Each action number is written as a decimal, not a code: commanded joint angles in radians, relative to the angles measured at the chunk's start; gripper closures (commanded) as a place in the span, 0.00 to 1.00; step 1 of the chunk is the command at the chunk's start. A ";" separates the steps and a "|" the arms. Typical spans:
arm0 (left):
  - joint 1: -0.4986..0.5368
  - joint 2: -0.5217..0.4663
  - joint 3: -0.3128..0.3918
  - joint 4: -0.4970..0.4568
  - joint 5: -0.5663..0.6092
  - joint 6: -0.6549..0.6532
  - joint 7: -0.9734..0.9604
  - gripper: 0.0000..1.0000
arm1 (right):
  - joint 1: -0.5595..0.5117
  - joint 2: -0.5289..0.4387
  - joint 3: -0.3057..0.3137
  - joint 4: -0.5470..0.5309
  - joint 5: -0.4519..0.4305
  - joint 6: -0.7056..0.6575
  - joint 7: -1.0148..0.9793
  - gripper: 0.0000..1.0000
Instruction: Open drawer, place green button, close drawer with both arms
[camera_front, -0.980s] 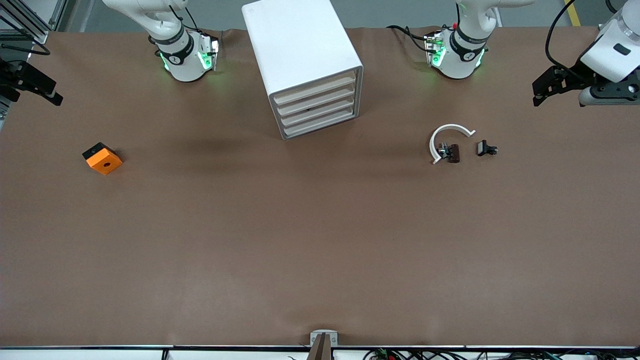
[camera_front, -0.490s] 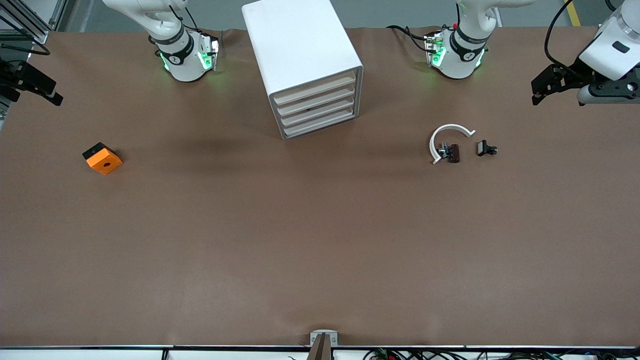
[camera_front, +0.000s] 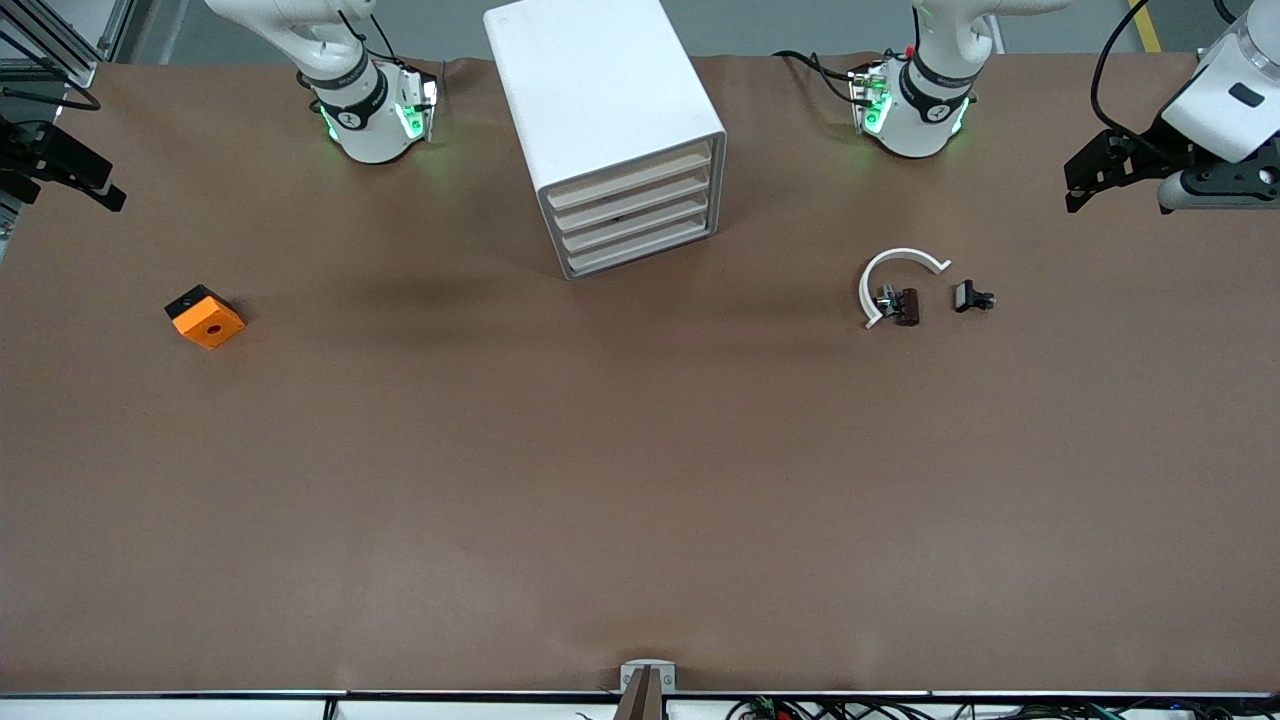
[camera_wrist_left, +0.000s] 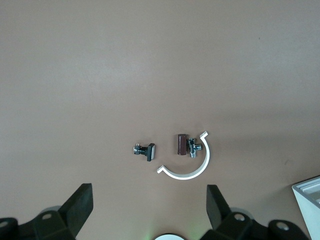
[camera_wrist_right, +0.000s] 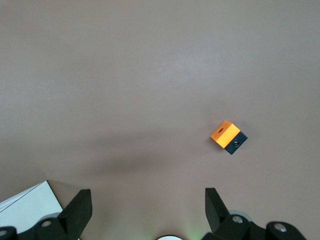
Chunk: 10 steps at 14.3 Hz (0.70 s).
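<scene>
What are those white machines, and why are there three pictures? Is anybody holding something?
The white machines are two robot arms standing at a brown table. Each ends in a black pincer called a gripper. The big picture comes from a high camera that faces the robots. The two smaller pictures come from little cameras on the arms' wrists, looking down past the fingers.

The left gripper hangs open at the left arm's end of the table. The right gripper hangs open at the right arm's end. Neither holds anything.

On the table stands a white cabinet with four drawers, all shut. Toward the right arm's end lies an orange cube. Toward the left arm's end lie a white curved piece and two small dark parts. I see no green button.
</scene>
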 joint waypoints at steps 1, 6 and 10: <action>0.010 0.013 0.002 0.032 -0.051 -0.030 0.002 0.00 | -0.010 -0.021 0.011 -0.017 -0.005 0.007 0.008 0.00; 0.008 0.013 0.006 0.034 -0.057 -0.032 -0.079 0.00 | -0.008 -0.021 0.012 -0.015 -0.005 0.010 0.008 0.00; 0.008 0.017 0.005 0.032 -0.057 -0.033 -0.077 0.00 | -0.010 -0.021 0.012 -0.017 -0.005 0.010 0.009 0.00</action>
